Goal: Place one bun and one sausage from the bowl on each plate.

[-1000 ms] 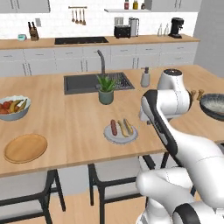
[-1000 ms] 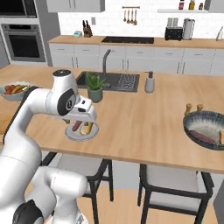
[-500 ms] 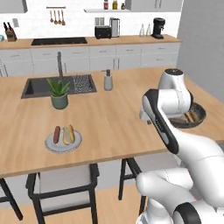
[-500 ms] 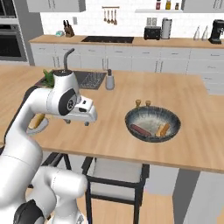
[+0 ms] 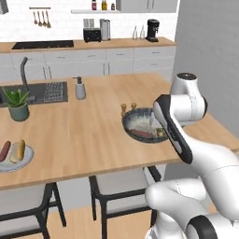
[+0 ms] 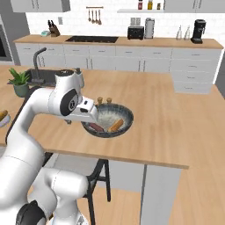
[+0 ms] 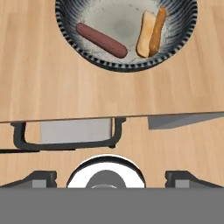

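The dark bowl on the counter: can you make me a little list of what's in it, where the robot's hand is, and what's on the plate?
bowl: dark, speckled inside, on the wooden counter near its front edge
in the bowl: one sausage and one bun, lying apart
gripper: open, holding nothing, short of the bowl
plate: pale plate at the far left of the counter, with a sausage and a bun on it
nearby: potted plant by the sink

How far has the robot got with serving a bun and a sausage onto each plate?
Done: one plate carries a bun and sausage. In hand: nothing; the open claw faces the bowl. Left: its remaining sausage and bun need plating.
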Motion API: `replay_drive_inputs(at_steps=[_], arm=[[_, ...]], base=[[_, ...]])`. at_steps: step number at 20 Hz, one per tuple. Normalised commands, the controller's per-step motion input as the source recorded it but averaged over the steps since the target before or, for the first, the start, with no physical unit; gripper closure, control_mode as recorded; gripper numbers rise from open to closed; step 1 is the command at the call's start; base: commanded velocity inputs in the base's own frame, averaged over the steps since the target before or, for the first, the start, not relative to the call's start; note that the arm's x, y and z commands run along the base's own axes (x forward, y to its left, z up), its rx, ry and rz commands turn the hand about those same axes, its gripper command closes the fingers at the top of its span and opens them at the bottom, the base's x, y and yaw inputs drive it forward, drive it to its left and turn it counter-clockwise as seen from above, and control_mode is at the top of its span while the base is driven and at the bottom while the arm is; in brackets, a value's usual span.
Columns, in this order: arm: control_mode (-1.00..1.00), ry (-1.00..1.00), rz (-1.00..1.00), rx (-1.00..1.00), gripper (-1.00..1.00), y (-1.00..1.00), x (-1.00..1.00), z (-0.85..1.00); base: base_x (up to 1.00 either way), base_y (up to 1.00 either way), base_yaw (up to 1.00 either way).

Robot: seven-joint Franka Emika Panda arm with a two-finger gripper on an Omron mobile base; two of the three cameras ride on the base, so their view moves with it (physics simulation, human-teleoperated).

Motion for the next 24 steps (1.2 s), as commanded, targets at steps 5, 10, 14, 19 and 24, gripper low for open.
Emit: replay_drive_inputs(at_steps=[5, 10, 14, 19, 24], arm=[[1.00, 0.00, 0.00, 0.00, -1.00, 0.00, 0.00, 0.00], [1.00, 0.00, 0.00, 0.00, -1.00, 0.00, 0.00, 0.00], [1.00, 0.00, 0.00, 0.00, -1.00, 0.00, 0.00, 0.00], [1.00, 0.00, 0.00, 0.00, -1.00, 0.00, 0.00, 0.00], [1.00, 0.00, 0.00, 0.00, -1.00, 0.00, 0.00, 0.00]], base=[[0.06, -0.34, -0.06], [0.23, -0.25, -0.08], [0.38, -0.41, -0.05], [0.47, -0.33, 0.00], [0.51, -0.26, 0.00]])
